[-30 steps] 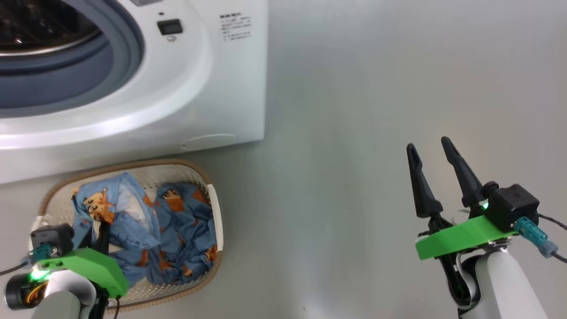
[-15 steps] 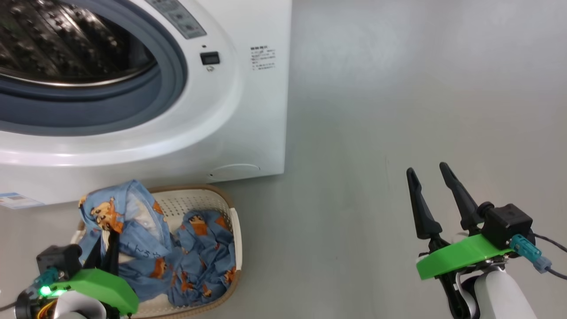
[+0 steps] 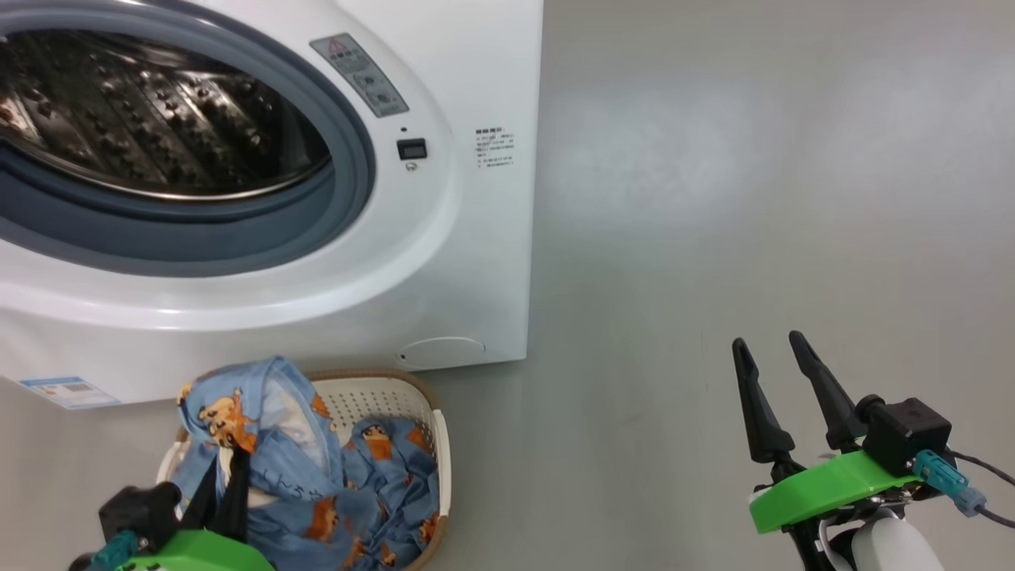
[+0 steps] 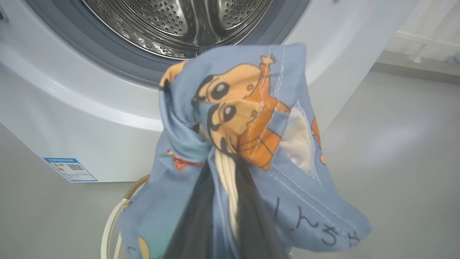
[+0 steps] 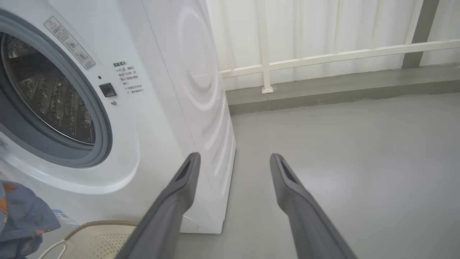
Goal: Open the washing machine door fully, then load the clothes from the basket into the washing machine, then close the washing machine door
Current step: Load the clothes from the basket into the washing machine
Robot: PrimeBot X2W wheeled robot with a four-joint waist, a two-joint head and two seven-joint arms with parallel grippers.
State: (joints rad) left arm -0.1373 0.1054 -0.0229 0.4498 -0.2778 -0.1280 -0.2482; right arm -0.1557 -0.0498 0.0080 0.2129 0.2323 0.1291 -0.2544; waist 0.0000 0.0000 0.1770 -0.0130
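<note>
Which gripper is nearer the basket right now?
Left. The left gripper is over the basket, shut on the clothes. The right gripper stands open well off to the basket's right, above the floor.

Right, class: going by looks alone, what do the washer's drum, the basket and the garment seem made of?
Drum: polished steel, apparently; mirror-bright, punched with holes. Basket: likely matte moulded plastic; even hole rows, brown woven-look rim. Garment: soft printed cloth, perhaps cotton; it folds, with stitched seams.

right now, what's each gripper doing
Left gripper: closed on the clothes.
Right gripper: open, holding nothing.
</note>
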